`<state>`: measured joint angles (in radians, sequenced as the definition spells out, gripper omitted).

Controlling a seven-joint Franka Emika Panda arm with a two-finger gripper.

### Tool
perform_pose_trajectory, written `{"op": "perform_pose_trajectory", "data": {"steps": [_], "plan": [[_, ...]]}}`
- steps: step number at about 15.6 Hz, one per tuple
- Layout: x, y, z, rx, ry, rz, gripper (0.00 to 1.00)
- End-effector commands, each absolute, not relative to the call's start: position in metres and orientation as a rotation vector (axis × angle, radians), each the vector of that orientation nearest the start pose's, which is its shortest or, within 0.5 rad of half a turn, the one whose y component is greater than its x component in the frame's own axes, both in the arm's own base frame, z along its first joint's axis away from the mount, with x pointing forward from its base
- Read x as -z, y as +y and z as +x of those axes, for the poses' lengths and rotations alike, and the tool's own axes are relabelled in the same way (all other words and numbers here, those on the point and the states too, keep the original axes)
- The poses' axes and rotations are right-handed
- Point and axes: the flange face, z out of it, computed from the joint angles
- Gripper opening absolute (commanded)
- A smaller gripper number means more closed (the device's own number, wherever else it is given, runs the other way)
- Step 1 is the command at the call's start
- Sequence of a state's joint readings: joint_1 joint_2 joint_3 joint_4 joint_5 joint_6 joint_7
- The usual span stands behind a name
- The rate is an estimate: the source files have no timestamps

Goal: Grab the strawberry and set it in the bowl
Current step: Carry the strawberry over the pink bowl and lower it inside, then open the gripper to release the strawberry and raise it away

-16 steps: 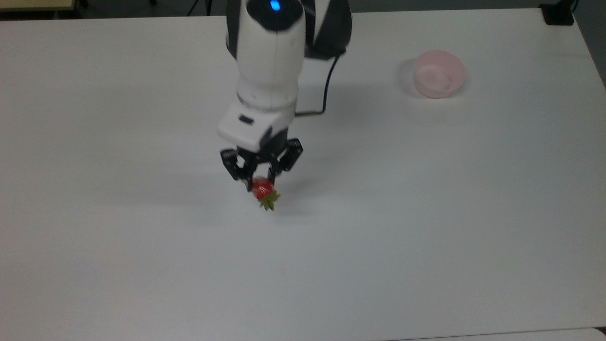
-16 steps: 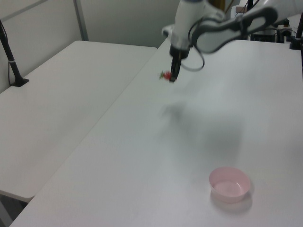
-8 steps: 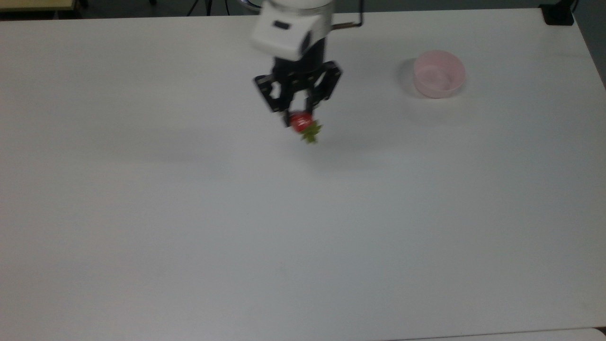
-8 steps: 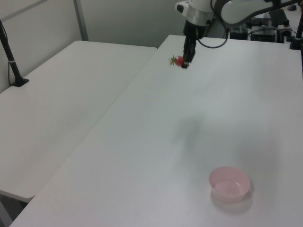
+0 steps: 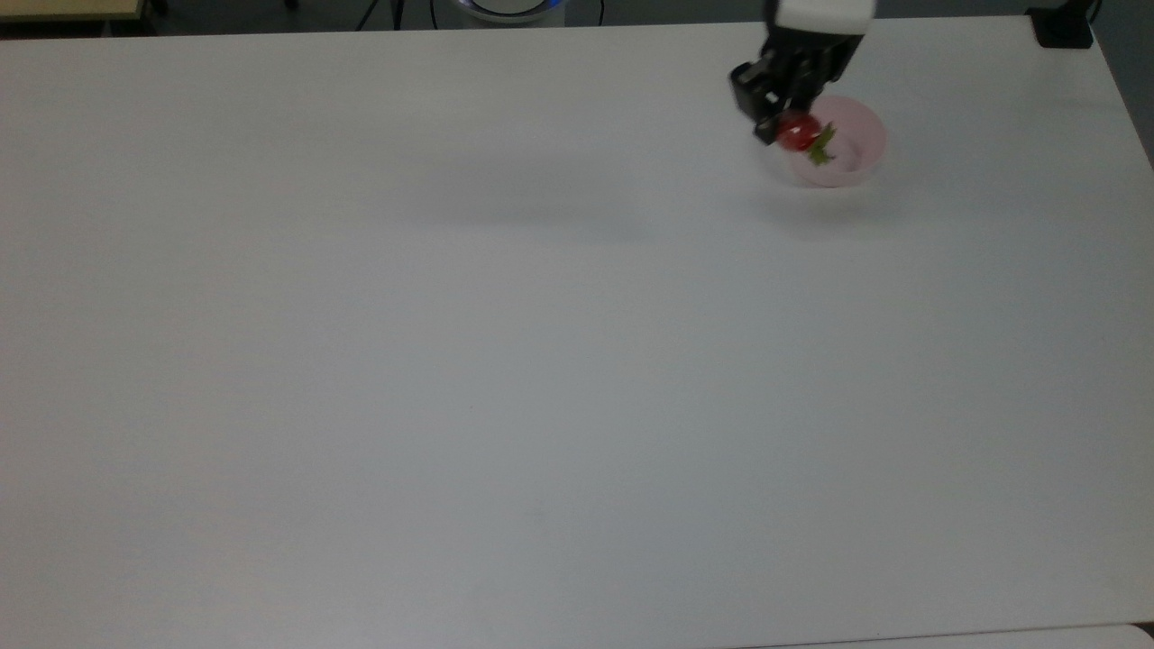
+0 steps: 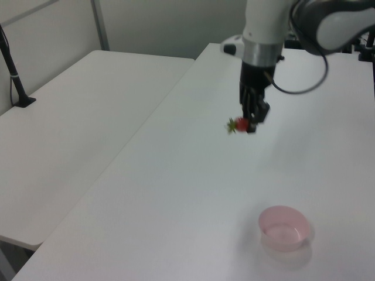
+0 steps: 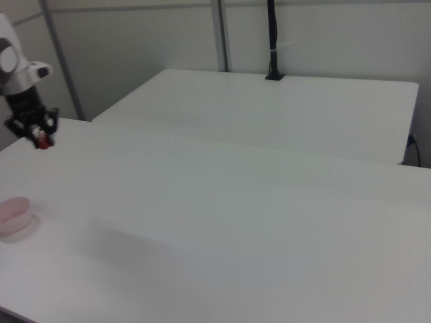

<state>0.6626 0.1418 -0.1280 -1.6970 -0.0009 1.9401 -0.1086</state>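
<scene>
One end effector (image 5: 786, 126) grips the strawberry (image 5: 799, 134) high above the bowl's (image 5: 856, 153) nine-o'clock rim in the top view; lowering and release come next.

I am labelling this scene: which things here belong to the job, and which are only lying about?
Belong to the job:
- strawberry, held in the pincer
- pink bowl

Only lying about:
- second white table
- black pole

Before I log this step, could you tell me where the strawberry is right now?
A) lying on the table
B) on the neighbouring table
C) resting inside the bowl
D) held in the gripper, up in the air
D: the strawberry is pinched in the gripper, well above the table, and the bowl holds nothing.
</scene>
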Motion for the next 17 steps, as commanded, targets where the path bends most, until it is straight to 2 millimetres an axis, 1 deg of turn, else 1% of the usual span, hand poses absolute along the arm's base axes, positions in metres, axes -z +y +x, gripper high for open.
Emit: {"op": "perform_pose_trajectory", "data": {"steps": [1,2,3,6,7,9,10,11,12,13,14,15,17], "plan": [[-0.474,0.384,0.486,0.046,-1.063,-2.954,0.32],[-0.457,0.4,0.478,0.01,-1.104,-2.951,0.32],[-0.44,0.411,0.472,-0.029,-1.135,-2.953,0.32],[-0.394,0.435,0.46,-0.126,-1.207,-2.96,0.32],[-0.379,0.439,0.459,-0.154,-1.206,-2.97,0.34],[-0.357,0.451,0.453,-0.17,-1.236,-2.976,0.39],[-0.351,0.453,0.451,-0.175,-1.235,-2.985,0.47],[-0.351,0.453,0.451,-0.174,-1.21,-2.996,0.68],[-0.352,0.451,0.453,-0.177,-1.167,-3.016,1.0],[-0.356,0.448,0.454,-0.176,-1.132,-3.029,1.0],[-0.365,0.446,0.455,-0.158,-1.12,-3.029,1.0],[-0.379,0.44,0.457,-0.146,-1.099,-3.032,1.0],[-0.411,0.421,0.462,-0.158,-0.974,-3.074,1.0]]}}
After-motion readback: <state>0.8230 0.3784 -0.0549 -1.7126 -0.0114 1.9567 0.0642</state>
